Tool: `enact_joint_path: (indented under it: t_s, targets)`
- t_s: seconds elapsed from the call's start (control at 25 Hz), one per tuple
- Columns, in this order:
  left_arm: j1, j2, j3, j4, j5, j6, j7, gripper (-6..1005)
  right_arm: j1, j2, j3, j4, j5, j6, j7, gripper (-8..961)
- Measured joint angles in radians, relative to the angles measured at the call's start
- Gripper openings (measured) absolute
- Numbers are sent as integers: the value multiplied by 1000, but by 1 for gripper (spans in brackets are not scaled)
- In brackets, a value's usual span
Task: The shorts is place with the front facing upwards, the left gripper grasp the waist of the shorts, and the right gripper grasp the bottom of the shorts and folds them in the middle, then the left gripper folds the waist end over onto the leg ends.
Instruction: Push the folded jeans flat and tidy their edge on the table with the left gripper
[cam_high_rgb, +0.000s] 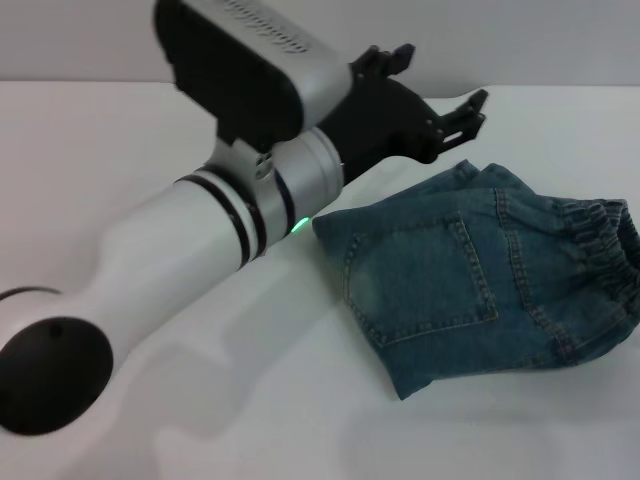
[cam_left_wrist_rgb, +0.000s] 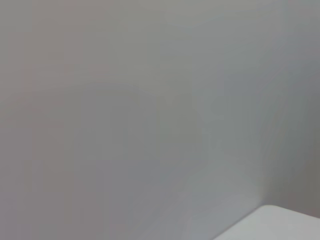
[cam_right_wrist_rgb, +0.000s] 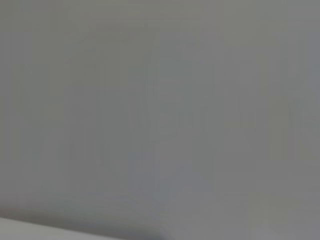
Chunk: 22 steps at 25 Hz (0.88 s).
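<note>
Shorts: blue denim shorts (cam_high_rgb: 480, 280) with a stitched back pocket and faded patch, folded into a compact bundle; lying flat on the white table (cam_high_rgb: 150, 420), right of centre in the head view; touched by neither gripper
Waist: puckered, darker blue elastic band (cam_high_rgb: 610, 240); at the right end of the bundle, on top of the fold
Leg ends: straight hemmed edges; not told apart for certain in the folded bundle; a straight denim edge (cam_high_rgb: 335, 270) at the bundle's left side, a corner pointing toward the near table edge
Left gripper: black two-fingered claw (cam_high_rgb: 440, 85) on a silver-white cylindrical arm with black bands and a green light; raised above the table, just beyond the far edge of the shorts; fingers spread apart, holding nothing; arm crossing the head view from lower left to upper centre
Right gripper: out of sight in every view; finger state impossible to tell
Left wrist view: plain grey wall; a white table corner (cam_left_wrist_rgb: 280, 225) at one edge
Right wrist view: plain grey surface; a strip of white table at the lower left
</note>
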Motion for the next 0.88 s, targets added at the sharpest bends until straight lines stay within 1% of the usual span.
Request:
enact_joint_path:
  t_s: [0.12,0.16,0.2,0.28,0.44,0.52,0.56,0.6,0.64,0.76,0.84,0.88]
  targets:
    - [18,0,0,-10,-1,0,-1,847,3,-1,-3,1,-1,43,-23,-1]
    - [41,2,7,-35,-4,-26,-6,847,2,-1,-3,3,-1,48,-25,-1]
    - [48,3,12,-43,-4,-34,-6,847,0,0,-3,5,-1,52,-28,-1]
    - [74,3,51,-58,-2,-20,-1,846,-8,3,12,5,6,59,-37,-1]
    - [92,2,127,-27,0,77,10,845,-36,3,79,-9,68,85,-40,-1]
    - [96,2,151,-3,0,135,12,844,-56,3,112,-24,125,91,-41,-1]
    - [97,2,157,4,0,154,12,844,-61,3,134,-37,141,94,-41,-1]
    - [101,2,167,25,0,199,10,844,-65,3,160,-52,145,101,-42,-1]
    - [101,2,167,25,0,199,10,843,-67,3,185,-69,145,109,-43,-1]
    - [100,1,210,129,-3,404,-18,843,-76,3,240,-102,130,138,-44,-1]
    - [84,0,213,163,-5,422,-83,842,-103,4,255,-108,125,150,-44,-1]
    - [84,0,213,163,-5,422,-83,842,-103,4,255,-108,125,150,-44,-1]
